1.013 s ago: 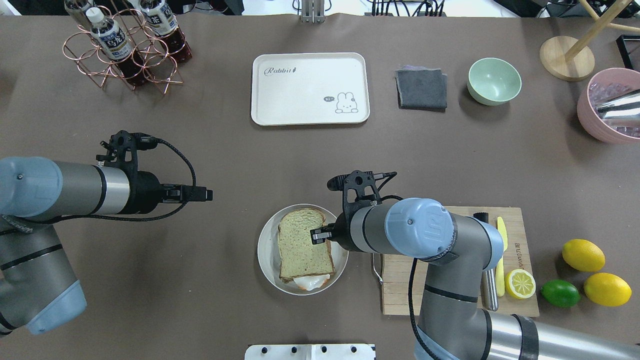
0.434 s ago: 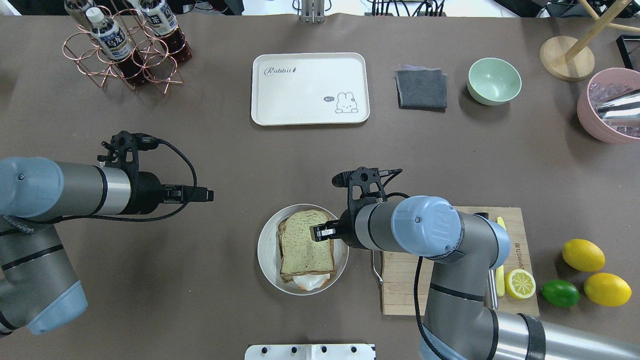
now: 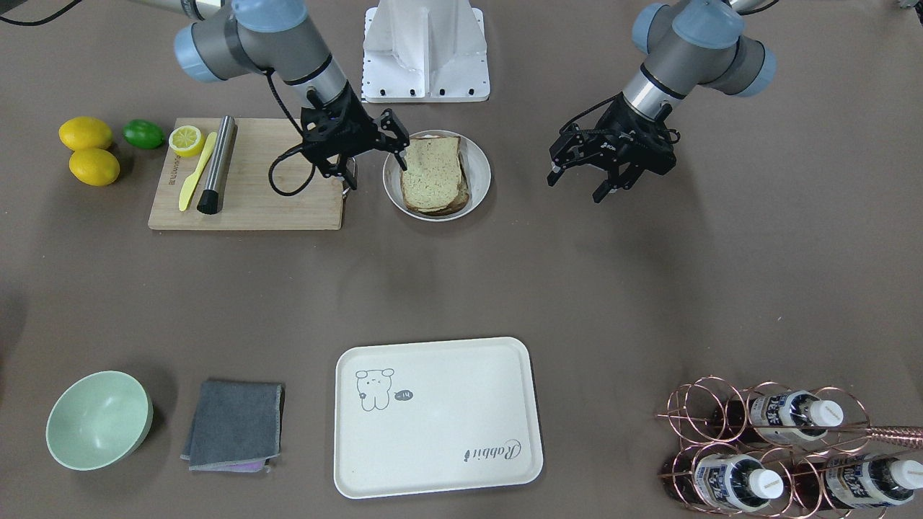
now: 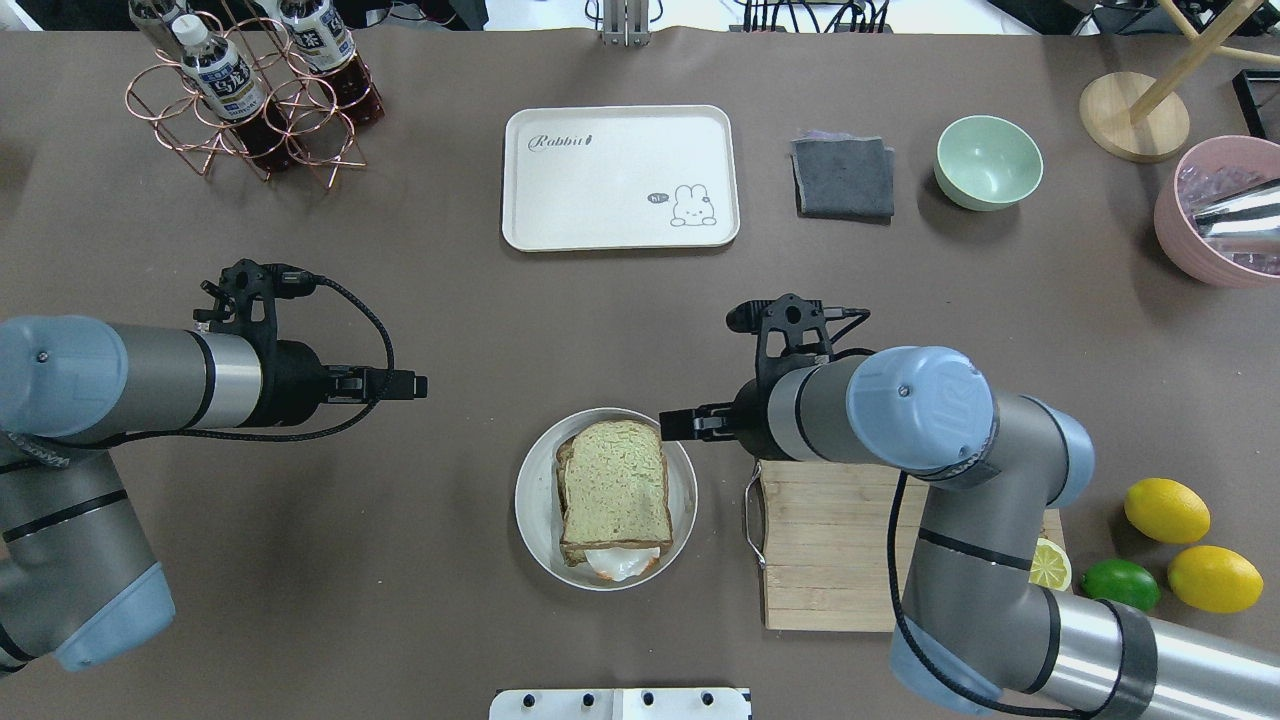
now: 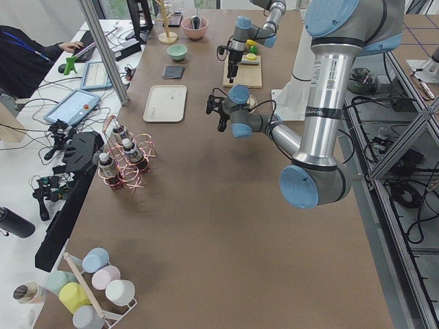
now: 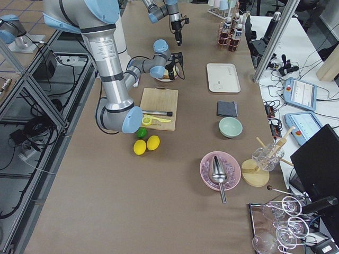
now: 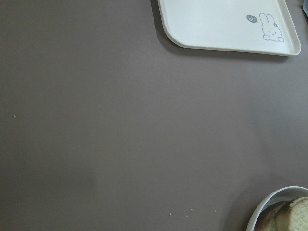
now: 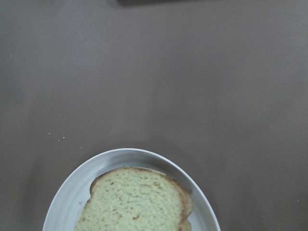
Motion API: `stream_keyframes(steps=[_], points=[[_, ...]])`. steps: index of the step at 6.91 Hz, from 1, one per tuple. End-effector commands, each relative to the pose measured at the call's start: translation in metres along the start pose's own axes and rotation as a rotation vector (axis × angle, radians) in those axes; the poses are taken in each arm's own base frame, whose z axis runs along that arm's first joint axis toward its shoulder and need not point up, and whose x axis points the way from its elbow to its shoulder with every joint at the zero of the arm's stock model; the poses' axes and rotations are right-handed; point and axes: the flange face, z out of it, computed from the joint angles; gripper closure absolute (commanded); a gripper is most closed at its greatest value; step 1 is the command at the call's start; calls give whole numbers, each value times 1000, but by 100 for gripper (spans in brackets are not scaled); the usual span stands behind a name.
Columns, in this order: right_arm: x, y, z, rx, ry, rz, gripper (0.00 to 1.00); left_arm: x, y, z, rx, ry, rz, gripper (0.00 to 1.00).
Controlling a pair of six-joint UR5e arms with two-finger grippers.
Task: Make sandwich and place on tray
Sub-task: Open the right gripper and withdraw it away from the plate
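The sandwich (image 4: 612, 490) lies on a round white plate (image 4: 530, 500) near the table's front; the fried egg (image 4: 622, 562) peeks out under the top bread slice. It also shows in the front view (image 3: 433, 175) and the right wrist view (image 8: 134, 202). My right gripper (image 4: 680, 425) (image 3: 393, 143) is open and empty, just off the plate's far right rim. The cream tray (image 4: 620, 177) (image 3: 436, 418) (image 7: 226, 24) lies empty at the back centre. My left gripper (image 4: 400, 385) (image 3: 580, 184) is open and empty, hovering left of the plate.
A wooden cutting board (image 4: 820, 560) with a cut lemon (image 4: 1048, 565) lies right of the plate. Lemons (image 4: 1165, 510) and a lime (image 4: 1120, 585) lie further right. A grey cloth (image 4: 843, 178), green bowl (image 4: 988, 162), pink bowl (image 4: 1215, 215) and bottle rack (image 4: 250, 100) stand at the back.
My right gripper let go of the top bread slice, which now lies flat on the stack, and drew back to the right and away from the plate. The left arm has not moved.
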Motion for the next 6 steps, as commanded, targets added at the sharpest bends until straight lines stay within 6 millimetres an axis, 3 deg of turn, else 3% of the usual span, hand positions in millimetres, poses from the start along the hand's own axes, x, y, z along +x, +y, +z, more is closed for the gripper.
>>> stream_keyframes(steps=[1, 2, 3, 4, 5, 6], points=[[66, -75, -42, -36, 156, 114, 0, 14, 9, 8, -26, -2, 5, 1], [118, -112, -70, -73, 190, 73, 0, 42, 0, 13, -35, -17, 0, 1], [191, -142, -105, -101, 247, -8, 0, 70, -10, 19, -46, -46, -21, 1], [274, -155, -142, -129, 312, -69, 0, 95, -8, 26, -68, -57, -18, 1], [356, -150, -182, -184, 355, -159, 0, 106, -9, 27, -70, -42, -11, 1], [423, -141, -223, -213, 364, -174, 0, 112, -10, 28, -74, -31, -4, 1]])
